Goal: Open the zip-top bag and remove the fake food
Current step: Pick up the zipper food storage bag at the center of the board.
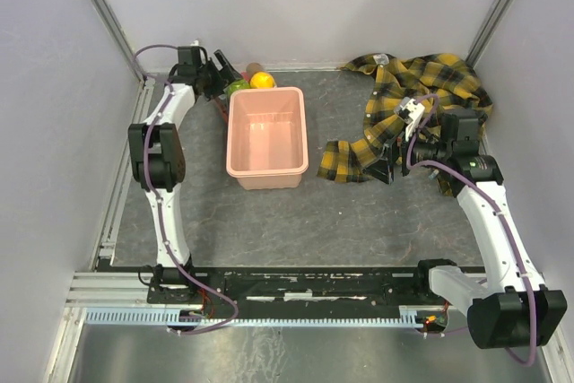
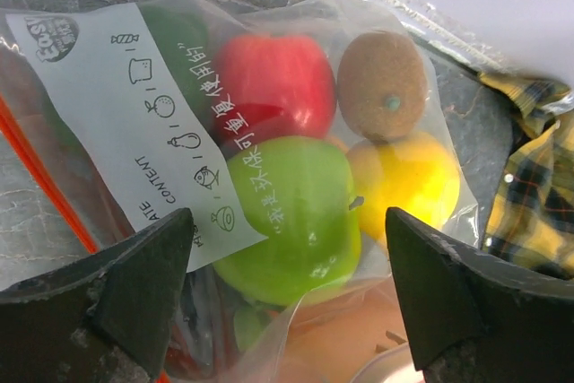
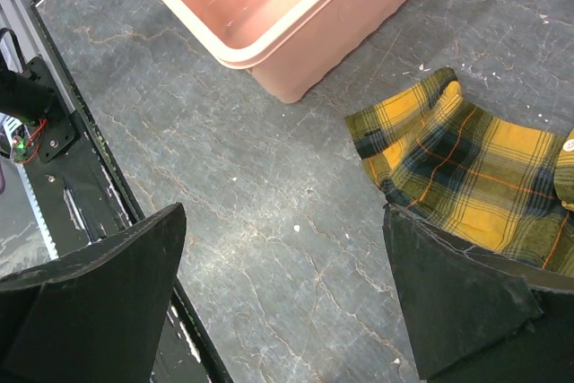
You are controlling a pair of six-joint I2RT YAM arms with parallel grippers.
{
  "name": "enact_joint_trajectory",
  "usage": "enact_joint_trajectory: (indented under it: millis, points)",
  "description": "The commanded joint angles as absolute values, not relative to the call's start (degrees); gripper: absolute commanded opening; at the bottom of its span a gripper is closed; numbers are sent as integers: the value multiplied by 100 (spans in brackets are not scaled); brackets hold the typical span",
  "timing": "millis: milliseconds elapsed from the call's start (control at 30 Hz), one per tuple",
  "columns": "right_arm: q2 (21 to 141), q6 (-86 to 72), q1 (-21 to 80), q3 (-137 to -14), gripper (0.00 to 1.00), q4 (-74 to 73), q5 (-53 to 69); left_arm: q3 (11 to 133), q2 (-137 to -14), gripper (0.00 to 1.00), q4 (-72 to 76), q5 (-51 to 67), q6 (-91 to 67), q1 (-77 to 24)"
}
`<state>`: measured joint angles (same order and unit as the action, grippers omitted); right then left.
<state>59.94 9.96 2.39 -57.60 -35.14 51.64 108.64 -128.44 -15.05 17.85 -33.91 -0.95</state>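
The bag [image 2: 134,105], fruit [image 2: 269,87] inside, was framed by the spread left gripper [image 2: 285,253], seemingly untouched. The zip [image 2: 49,186] was yet to be pinched; the right gripper [image 3: 282,248] was spread too.

**A robot test cell in a lab**

Plain pale wall panels [image 1: 54,60] box in a dark, marbled tabletop [image 1: 341,213] edged with aluminium rails [image 1: 99,286]. Two white robot arms, the left arm [image 1: 164,154] and the right arm [image 1: 491,213], are bolted at its near edge and trail purple cables [image 1: 151,48]. The things set out are props: a pink tub [image 1: 267,170], a plaid shirt [image 1: 421,87] and a zip-top bag [image 2: 152,114] of fake food [image 2: 296,213].
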Motion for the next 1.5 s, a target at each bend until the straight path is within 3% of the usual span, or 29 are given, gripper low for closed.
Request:
enact_joint_trajectory:
  millis: [0, 233, 400, 467, 533, 667, 833, 1133, 1267, 1467]
  points:
    - [5898, 1107, 245, -5783, 99, -3355, 5330, 11696, -13082, 88, -2226, 1538, -2788, -310]
    - [5906, 1151, 237, -5801, 99, -3393, 5291, 11780, -13135, 69, -2501, 1258, -2485, -389]
    - [5902, 1180, 247, -5807, 99, -3410, 5278, 11766, -12990, 44, -2551, 1208, -2420, -386]
    - [5906, 1188, 246, -5810, 99, -3426, 5248, 11681, -12816, 40, -2552, 1014, -2352, -373]
    - [5898, 1203, 238, -5823, 99, -3436, 5237, 11360, -12532, 28, -2476, 637, -2329, -311]
    - [5887, 1209, 234, -5825, 99, -3450, 5234, 10294, -11754, 22, -2023, 347, -2424, -142]
    - [5885, 1191, 242, -5849, 99, -3471, 5280, 9047, -10910, 3, -1655, 362, -2436, -4]
    - [5850, 1161, 237, -5847, 99, -3462, 5338, 7371, -9652, 4, -929, 523, -2780, 112]
    - [5871, 1147, 237, -5837, 99, -3454, 5368, 6292, -9407, 48, 128, 1372, -3841, 255]
    - [5953, 1151, 239, -5827, 99, -3471, 5364, 5042, -9917, 70, 3108, 2587, -5329, 574]
